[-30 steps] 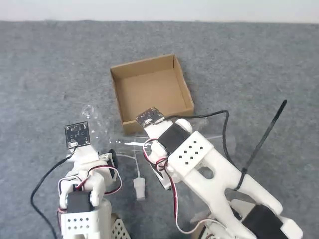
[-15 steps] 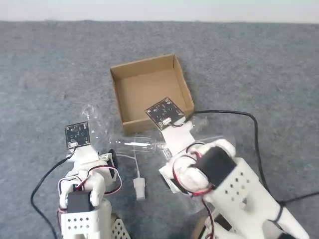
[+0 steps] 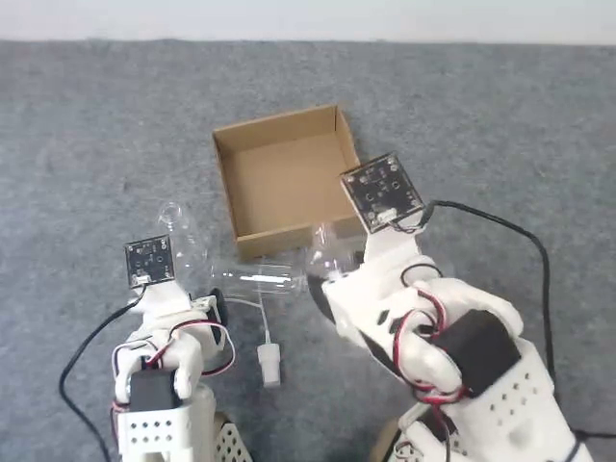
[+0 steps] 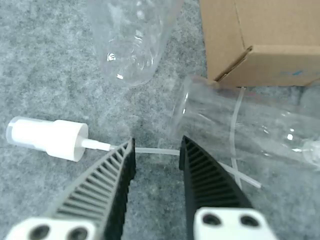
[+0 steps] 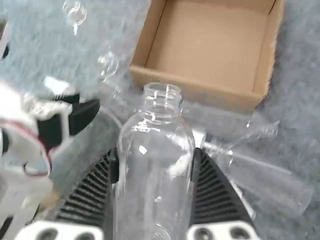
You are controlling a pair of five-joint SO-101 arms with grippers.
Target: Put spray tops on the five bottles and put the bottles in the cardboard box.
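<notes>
Swung rightward since a second ago, the right gripper [image 5: 155, 155] clamps one clear plastic bottle [image 5: 155, 130], neck toward the single open brown cardboard box [image 3: 289, 183]; a second bottle [image 3: 255, 280] and a third bottle [image 3: 178, 231] lie near the box's front wall on the grey carpeted surface [image 3: 500, 125]; one white spray top [image 4: 47, 139] lies there, its tube under the left gripper [image 4: 157, 142], fingers parted, empty.

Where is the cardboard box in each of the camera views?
High view: the cardboard box sits upper middle, open side up.
Left wrist view: one outer corner, just past a lying clear bottle.
Right wrist view: its open inside, beyond the nearest bottle.
Shared landmark: clear bottles on gray carpet along its near wall.
</notes>
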